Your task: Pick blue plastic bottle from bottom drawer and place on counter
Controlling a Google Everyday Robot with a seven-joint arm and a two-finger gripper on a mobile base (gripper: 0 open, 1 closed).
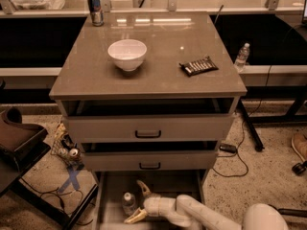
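Observation:
The blue plastic bottle (pixel 128 202), small and clear with a white cap, stands upright on the floor of the open bottom drawer (pixel 111 195). My gripper (pixel 139 201) reaches into that drawer from the lower right, open, with one finger above and one below, just right of the bottle. The fingertips flank the bottle's right side without closing on it. The counter (pixel 158 56) is the glossy grey-brown slab on top of the drawer unit.
On the counter stand a white bowl (pixel 127 54), a dark snack packet (pixel 198 66) and a blue-and-silver can (pixel 95 7) at the back left. Two upper drawers (pixel 148 128) sit slightly open. Another bottle (pixel 242 56) stands on the right ledge. Clutter and cables lie on the floor.

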